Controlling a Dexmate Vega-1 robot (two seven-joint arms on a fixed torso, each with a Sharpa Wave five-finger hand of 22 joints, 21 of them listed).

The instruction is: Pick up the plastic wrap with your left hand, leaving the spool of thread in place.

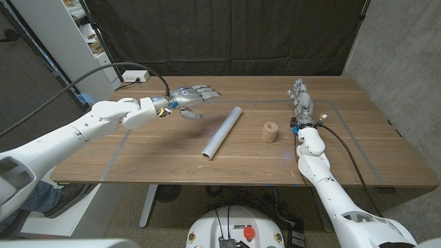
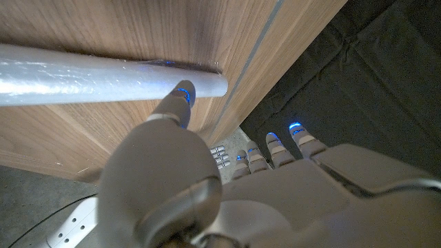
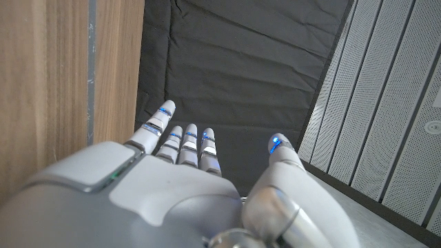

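Hovering above the table [image 1: 172, 162] with fingers spread and nothing held, the left hand [image 1: 194, 95] sits at 10 o'clock from 1 plastic wrap [image 1: 222, 131], a long pale grey glossy tube lying diagonally mid-table. 1 spool of thread [image 1: 269, 131] stands just beside it at 3 o'clock. Beyond, the right hand [image 1: 301, 95] stands empty, fingers apart.
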